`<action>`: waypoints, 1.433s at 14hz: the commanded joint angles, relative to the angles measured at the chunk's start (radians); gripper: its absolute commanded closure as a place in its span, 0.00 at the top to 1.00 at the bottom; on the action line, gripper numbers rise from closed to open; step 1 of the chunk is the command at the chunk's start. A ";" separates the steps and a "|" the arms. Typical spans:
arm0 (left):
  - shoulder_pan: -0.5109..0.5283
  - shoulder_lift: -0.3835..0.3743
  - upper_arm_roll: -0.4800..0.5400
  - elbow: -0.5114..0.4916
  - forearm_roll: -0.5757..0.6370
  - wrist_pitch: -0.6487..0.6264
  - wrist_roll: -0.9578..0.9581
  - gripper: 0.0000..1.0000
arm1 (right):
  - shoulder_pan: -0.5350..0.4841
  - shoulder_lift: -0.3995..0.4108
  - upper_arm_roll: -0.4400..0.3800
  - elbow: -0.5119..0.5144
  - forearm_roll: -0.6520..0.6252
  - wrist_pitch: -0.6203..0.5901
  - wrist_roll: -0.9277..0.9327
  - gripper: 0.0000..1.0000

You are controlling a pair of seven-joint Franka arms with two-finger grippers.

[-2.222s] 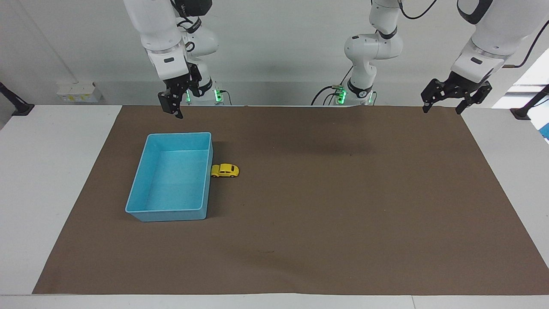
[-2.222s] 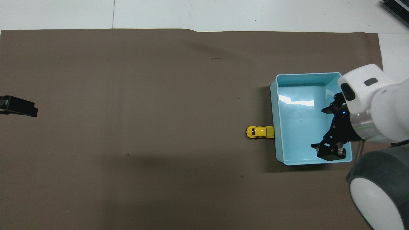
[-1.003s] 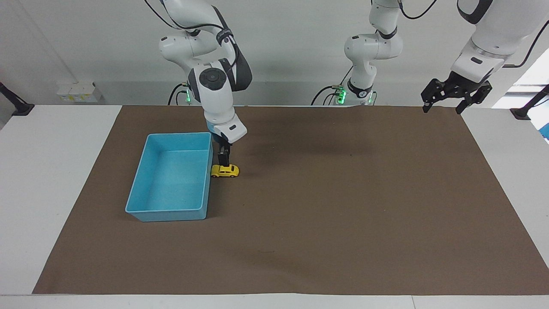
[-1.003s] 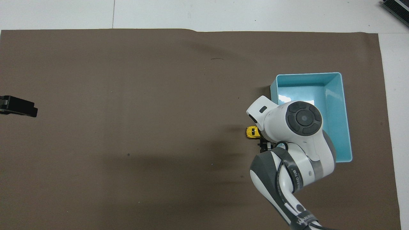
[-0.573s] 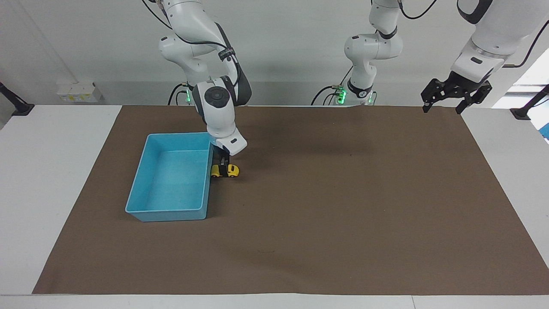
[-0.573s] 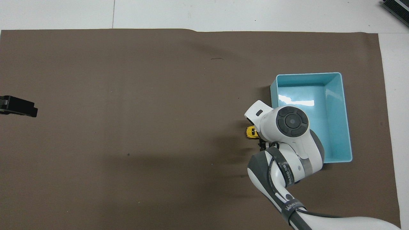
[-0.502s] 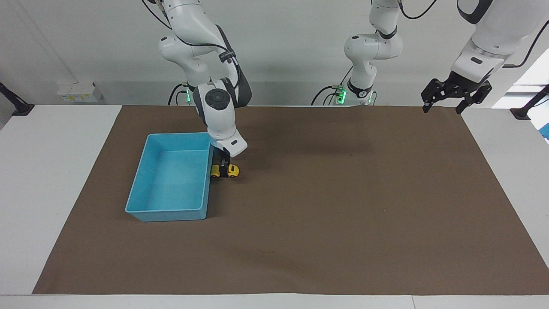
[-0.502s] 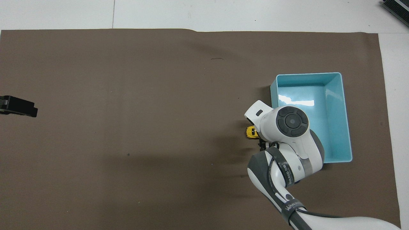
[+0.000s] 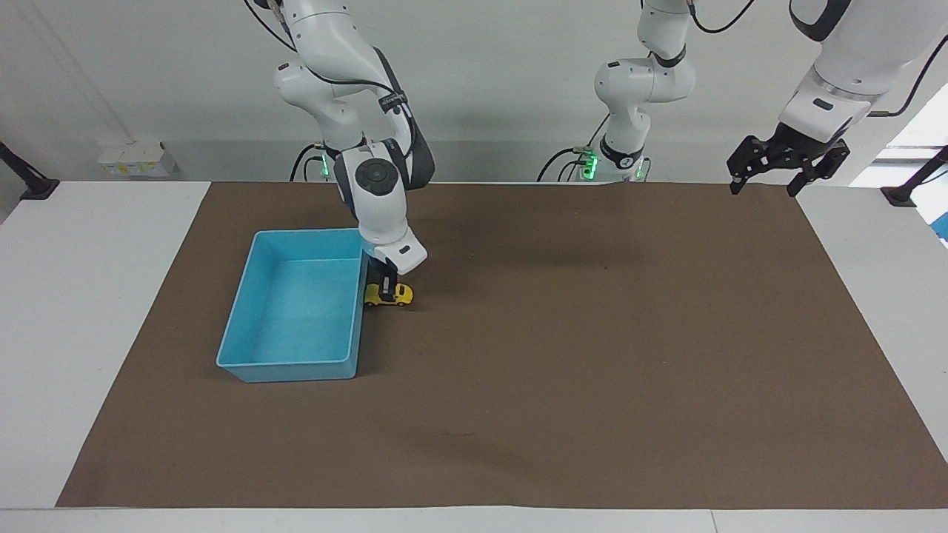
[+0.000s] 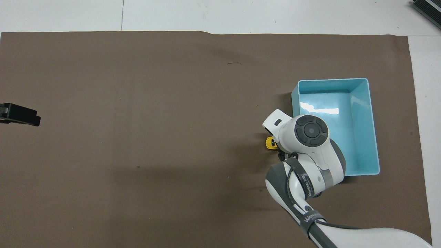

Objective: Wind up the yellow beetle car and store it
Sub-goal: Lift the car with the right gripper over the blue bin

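The yellow beetle car stands on the brown mat, touching the blue tray's long side that faces the left arm's end of the table. My right gripper is down at the car and straddles its middle, next to the tray wall. In the overhead view only the car's tip shows from under my right arm's wrist, which hides the gripper. The tray holds nothing. My left gripper is open and empty, and waits raised over the mat's end on the left arm's side.
The brown mat covers most of the white table. The left gripper's tip shows at the edge of the overhead view. Nothing else lies on the mat.
My right arm swung from above the tray's near corner to the car and came down until its gripper straddled the car. The car, the tray and the left arm have not moved.
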 commanded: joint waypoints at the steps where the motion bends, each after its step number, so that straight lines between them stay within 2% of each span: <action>1: 0.002 -0.018 -0.002 -0.009 0.011 -0.013 -0.009 1.00 | -0.013 0.013 0.007 0.027 -0.014 0.000 -0.017 0.00; 5: 0.002 -0.018 -0.002 -0.009 0.011 -0.013 -0.009 1.00 | 0.006 0.047 0.008 0.128 -0.002 -0.039 0.020 0.00; 11: 0.002 -0.018 -0.002 -0.009 0.011 -0.013 -0.009 1.00 | 0.020 0.066 0.008 0.185 0.005 -0.053 0.020 0.00; 18: 0.002 -0.018 -0.002 -0.009 0.011 -0.013 -0.009 1.00 | 0.024 0.064 0.008 0.300 0.010 -0.208 0.021 0.00; 20: 0.002 -0.018 -0.002 -0.009 0.011 -0.013 -0.009 1.00 | 0.024 0.043 0.008 0.322 0.016 -0.259 0.021 0.00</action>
